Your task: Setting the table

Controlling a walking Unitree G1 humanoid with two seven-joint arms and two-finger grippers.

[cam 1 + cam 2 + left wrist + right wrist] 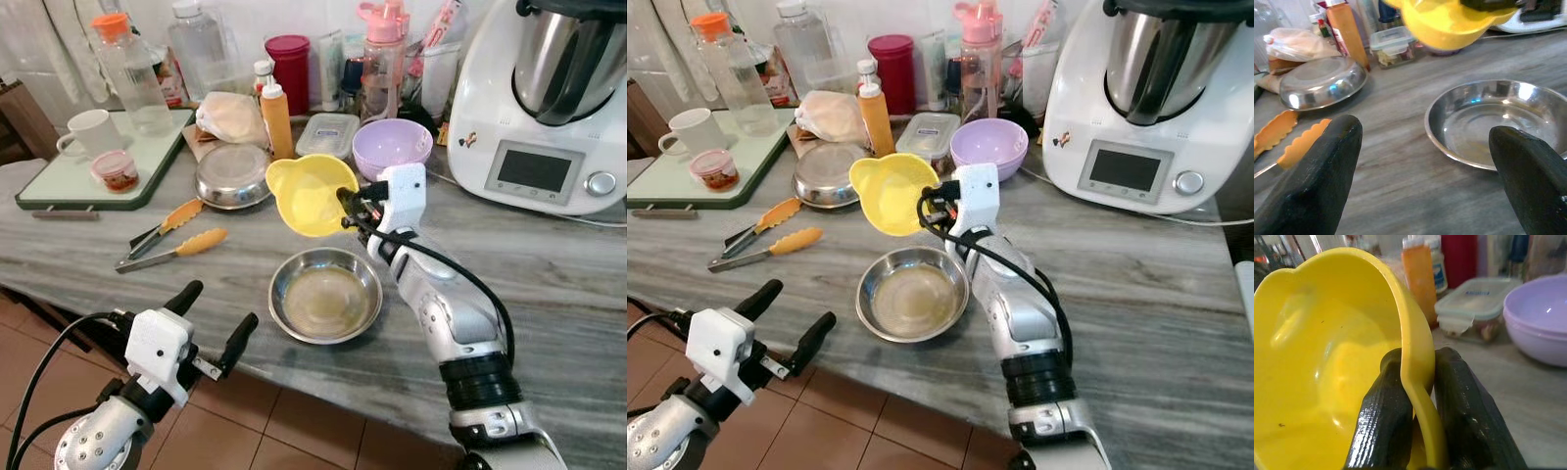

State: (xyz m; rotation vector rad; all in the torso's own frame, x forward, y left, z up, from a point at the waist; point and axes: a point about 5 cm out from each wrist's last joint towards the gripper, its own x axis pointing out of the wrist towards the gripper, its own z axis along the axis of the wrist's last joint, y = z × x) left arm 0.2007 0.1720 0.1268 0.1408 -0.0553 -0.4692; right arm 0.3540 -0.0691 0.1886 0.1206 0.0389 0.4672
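My right gripper [348, 203] is shut on the rim of a yellow bowl [306, 193], held tilted in the air above the counter; its fingers [1386, 426] pinch the rim from both sides. Just below and in front lies an empty steel bowl [325, 295] on the grey marble counter [549, 294]. My left gripper [216, 323] is open, hovering at the counter's front edge to the left of the steel bowl [1498, 122]. A lilac bowl [392, 147] stands behind the yellow one.
Orange-tipped tongs [171, 235] lie left of the steel bowl. Behind are a second steel dish [231, 174], an orange bottle [277, 119], a lidded food box [326, 134], a green tray [69, 181] with a mug, bottles, and a large white kitchen machine [549, 98].
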